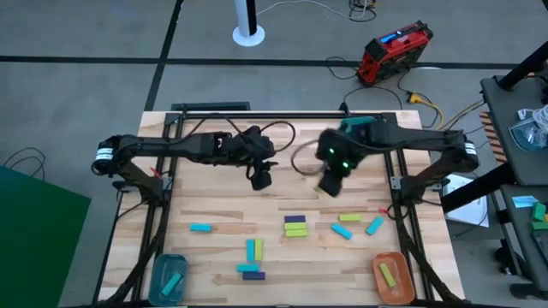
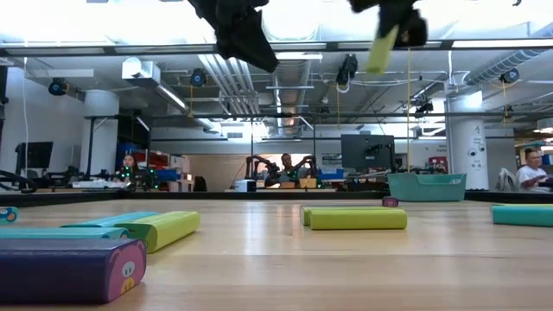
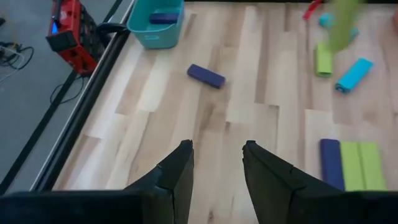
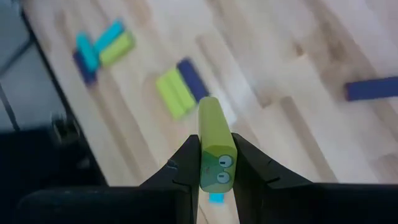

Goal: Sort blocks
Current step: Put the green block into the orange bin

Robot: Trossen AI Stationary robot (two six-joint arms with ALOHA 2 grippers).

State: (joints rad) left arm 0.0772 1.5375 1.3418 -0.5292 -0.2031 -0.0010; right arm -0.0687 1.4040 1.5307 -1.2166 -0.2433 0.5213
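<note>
Yellow-green block [image 4: 216, 146] gripped in right hand [image 4: 216, 163], apparently high above table.

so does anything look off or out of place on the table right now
Nothing damaged or spilled. Loose blocks lie scattered at mixed angles, unsorted; a purple block lies alone near the teal bin. The right pincer holds a yellow-green block high above the table; the left pincer is open and empty.

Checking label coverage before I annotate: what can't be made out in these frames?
- High view: what the right gripper holds is too dark and small; the right wrist view shows a yellow-green block clamped.
- Low view: both arms cut off by the top edge.
- Low view: teal bowl contents hidden by its wall.
- High view: left gripper fingers too small; left wrist view shows them open, empty.
</note>
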